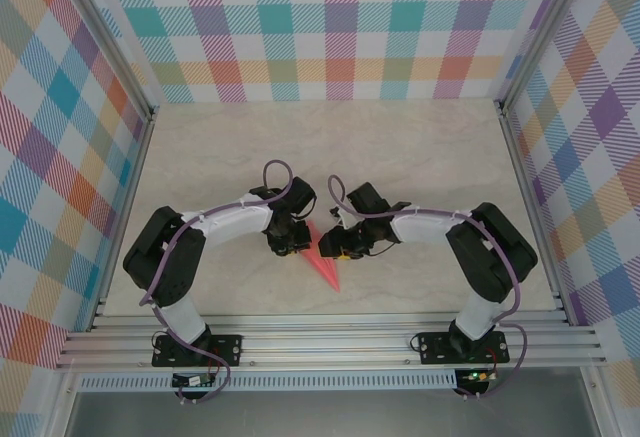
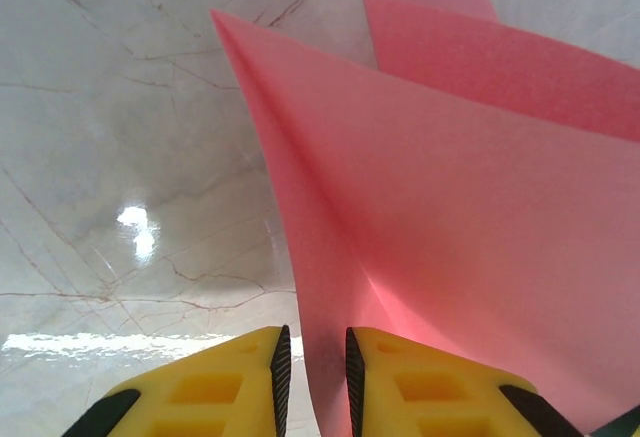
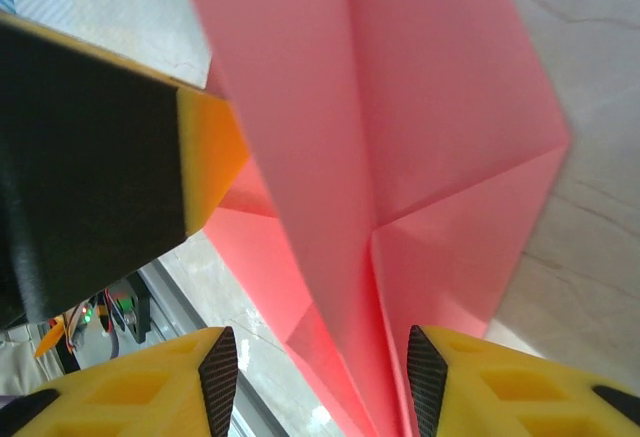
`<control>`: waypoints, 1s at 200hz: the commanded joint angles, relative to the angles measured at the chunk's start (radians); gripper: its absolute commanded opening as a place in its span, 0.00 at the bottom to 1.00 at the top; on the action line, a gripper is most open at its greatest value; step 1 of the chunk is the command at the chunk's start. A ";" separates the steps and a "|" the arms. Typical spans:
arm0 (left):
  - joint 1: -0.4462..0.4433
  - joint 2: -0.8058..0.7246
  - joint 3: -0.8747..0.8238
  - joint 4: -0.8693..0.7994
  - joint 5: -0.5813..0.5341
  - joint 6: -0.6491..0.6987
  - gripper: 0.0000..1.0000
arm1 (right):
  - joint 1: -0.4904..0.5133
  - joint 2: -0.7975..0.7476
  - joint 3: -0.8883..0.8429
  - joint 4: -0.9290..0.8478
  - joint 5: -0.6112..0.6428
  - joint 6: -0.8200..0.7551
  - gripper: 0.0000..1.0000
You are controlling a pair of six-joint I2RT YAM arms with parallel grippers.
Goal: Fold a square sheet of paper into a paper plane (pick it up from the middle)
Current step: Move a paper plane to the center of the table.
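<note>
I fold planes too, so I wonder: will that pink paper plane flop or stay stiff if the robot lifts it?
Probably fairly stiff lengthwise: the paper plane has sharp creases running down it. Its thin flaps may bend or spring open; they stand apart. Being thin paper, it is likely very light and could slide on the glossy table.

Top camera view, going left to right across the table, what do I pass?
left arm → left gripper → pink paper → right gripper → right arm
</note>
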State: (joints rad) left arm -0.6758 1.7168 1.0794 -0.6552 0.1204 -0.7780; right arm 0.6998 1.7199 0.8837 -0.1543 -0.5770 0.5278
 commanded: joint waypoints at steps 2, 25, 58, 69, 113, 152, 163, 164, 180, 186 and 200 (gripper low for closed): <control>0.004 -0.036 -0.021 0.005 -0.007 -0.009 0.23 | 0.020 0.019 0.036 -0.034 -0.004 -0.043 0.50; 0.005 -0.040 -0.025 0.012 -0.005 -0.010 0.23 | 0.033 0.033 0.041 -0.050 0.027 -0.047 0.48; 0.005 -0.051 -0.036 0.024 -0.002 -0.013 0.23 | 0.049 0.054 0.061 -0.080 0.070 -0.057 0.45; 0.005 -0.057 -0.039 0.025 -0.002 -0.013 0.23 | 0.054 0.059 0.062 -0.077 0.077 -0.054 0.44; 0.005 -0.102 -0.064 0.055 0.010 -0.018 0.22 | 0.081 0.094 0.100 -0.135 0.134 -0.072 0.36; 0.005 -0.205 -0.090 0.054 -0.037 -0.027 0.22 | 0.108 0.072 0.127 -0.182 0.211 -0.078 0.13; 0.005 -0.255 -0.103 0.047 -0.073 -0.032 0.23 | 0.109 0.045 0.142 -0.213 0.253 -0.077 0.06; 0.005 -0.260 -0.105 0.047 -0.076 -0.033 0.23 | 0.109 0.042 0.145 -0.217 0.258 -0.077 0.06; 0.007 -0.346 -0.123 0.040 -0.137 -0.033 0.24 | 0.109 0.003 0.185 -0.284 0.358 -0.075 0.00; 0.008 -0.376 -0.129 0.030 -0.165 -0.036 0.24 | 0.109 -0.013 0.200 -0.315 0.412 -0.068 0.00; 0.016 -0.442 -0.142 0.008 -0.223 -0.038 0.26 | 0.109 -0.032 0.247 -0.397 0.570 -0.037 0.00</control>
State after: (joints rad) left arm -0.6727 1.3800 0.9585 -0.6025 0.0238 -0.7994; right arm 0.8070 1.7592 1.0447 -0.3981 -0.2646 0.4633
